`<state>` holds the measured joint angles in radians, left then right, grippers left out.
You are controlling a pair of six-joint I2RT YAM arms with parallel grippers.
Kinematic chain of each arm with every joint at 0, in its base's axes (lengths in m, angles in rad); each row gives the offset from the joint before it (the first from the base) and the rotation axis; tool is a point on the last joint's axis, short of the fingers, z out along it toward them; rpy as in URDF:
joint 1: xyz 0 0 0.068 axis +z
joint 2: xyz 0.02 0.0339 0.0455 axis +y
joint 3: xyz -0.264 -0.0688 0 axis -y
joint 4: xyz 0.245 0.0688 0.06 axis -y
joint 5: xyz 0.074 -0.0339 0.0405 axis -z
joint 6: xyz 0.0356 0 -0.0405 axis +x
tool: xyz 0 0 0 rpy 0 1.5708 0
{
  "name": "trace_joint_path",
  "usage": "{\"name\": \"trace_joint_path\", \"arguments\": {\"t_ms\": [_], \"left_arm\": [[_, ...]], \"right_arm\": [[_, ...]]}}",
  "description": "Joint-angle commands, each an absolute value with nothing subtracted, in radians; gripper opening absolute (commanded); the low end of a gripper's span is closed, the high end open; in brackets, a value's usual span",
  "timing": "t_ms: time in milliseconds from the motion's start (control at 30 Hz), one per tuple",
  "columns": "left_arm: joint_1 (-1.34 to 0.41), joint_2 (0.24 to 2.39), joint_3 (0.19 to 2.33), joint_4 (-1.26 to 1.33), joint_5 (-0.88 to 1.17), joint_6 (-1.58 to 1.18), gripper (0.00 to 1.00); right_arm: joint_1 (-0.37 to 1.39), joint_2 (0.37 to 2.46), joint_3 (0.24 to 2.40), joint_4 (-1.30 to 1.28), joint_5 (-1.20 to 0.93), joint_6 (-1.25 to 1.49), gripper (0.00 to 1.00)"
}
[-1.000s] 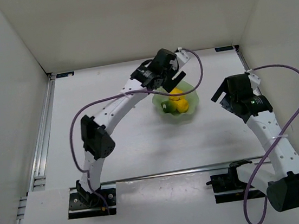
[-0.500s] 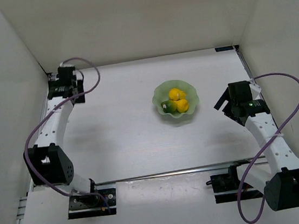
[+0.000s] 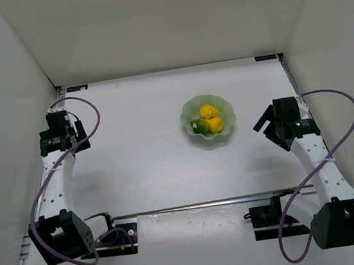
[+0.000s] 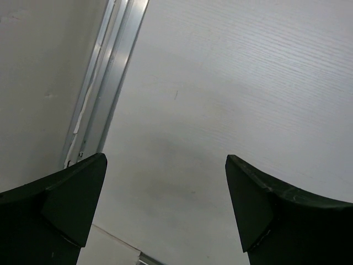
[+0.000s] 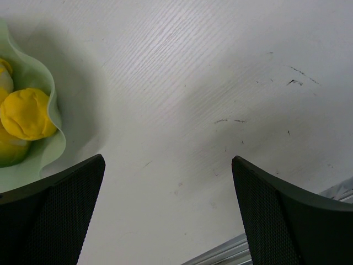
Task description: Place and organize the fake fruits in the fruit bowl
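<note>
The pale green fruit bowl (image 3: 225, 115) with its wavy rim stands right of the table's centre. Inside it lie the fake fruits: two yellow ones (image 3: 208, 110) (image 3: 215, 124) and a green one (image 3: 198, 127). In the right wrist view the bowl's rim (image 5: 54, 118) shows at the left edge with a yellow fruit (image 5: 26, 113) and a green one (image 5: 7, 152). My right gripper (image 3: 266, 123) (image 5: 168, 160) hangs open just right of the bowl, holding nothing. Far from the bowl, my left gripper (image 3: 61, 135) (image 4: 165, 159) is open and empty over bare table by the left wall.
An aluminium rail (image 3: 51, 167) (image 4: 107, 83) runs along the left wall beside my left gripper. Another rail (image 3: 199, 205) crosses in front of the arm bases. White walls enclose the table on three sides. Purple cables loop off both arms.
My left arm has swung from just over the bowl out to the far left side of the table. My right arm has drawn back slightly. The fruits stay in the bowl.
</note>
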<state>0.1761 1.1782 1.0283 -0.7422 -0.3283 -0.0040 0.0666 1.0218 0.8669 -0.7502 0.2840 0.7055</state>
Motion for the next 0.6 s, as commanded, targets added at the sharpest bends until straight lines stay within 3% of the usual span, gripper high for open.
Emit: {"name": "trace_joint_path", "arguments": {"t_ms": [0, 433, 567], "left_arm": [[0.183, 1.157, 1.026, -0.718, -0.23, -0.017, 0.99], [0.201, 1.117, 1.017, -0.727, -0.195, -0.017, 0.99], [0.21, 1.108, 1.008, -0.727, -0.172, -0.029, 0.99]], "right_arm": [[0.063, 1.019, 0.854, -0.719, 0.259, 0.716, 1.0], [0.063, 0.997, 0.818, -0.729, 0.268, 0.716, 1.0], [0.063, 0.997, 0.805, -0.661, 0.186, 0.686, 1.0]]}}
